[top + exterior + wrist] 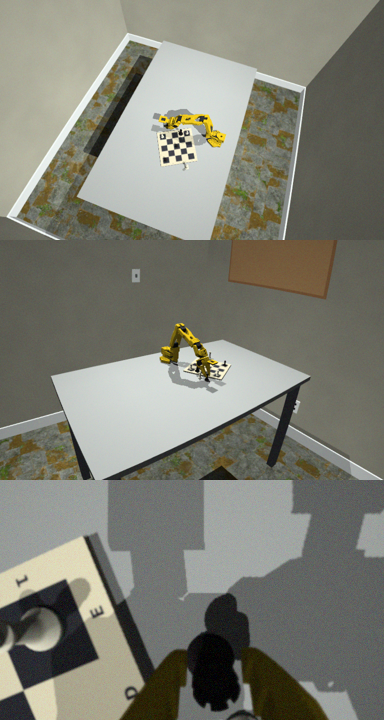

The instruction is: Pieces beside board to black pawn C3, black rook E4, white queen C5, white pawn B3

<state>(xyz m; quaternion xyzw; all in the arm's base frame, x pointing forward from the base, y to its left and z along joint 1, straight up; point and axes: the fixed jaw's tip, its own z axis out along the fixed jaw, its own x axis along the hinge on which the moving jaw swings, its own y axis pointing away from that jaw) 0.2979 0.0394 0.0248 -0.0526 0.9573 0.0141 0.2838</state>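
- The grey table (184, 84) carries everything; the board sits near its middle.
- The yellow arm (198, 119) has its base just off one corner of the board. It bends over and reaches down beside the board's edge, so the wrist hangs over bare table rather than over the squares.
- The board (169, 147) lies flat. In the wrist view its lettered edge shows D and E, with the number 1 at the corner.
- The gripper (214, 654) points down at the table just outside that lettered edge, roughly level with D and E. Its two yellow fingers stand only a little apart, one on each side of a black piece. They straddle it and are not clamped on it, and a sliver of table shows between the piece and the right-hand finger.
- The black piece (212, 680) stands upright on the table, off the board and just beside its edge. From straight above it may be the rook, but the view is too blurred to tell rook from pawn.
- A white piece (42, 627) stands on the board's dark corner square, at E and 1.
- Another white piece (185, 166) stands on the table just beyond the opposite edge of the board.
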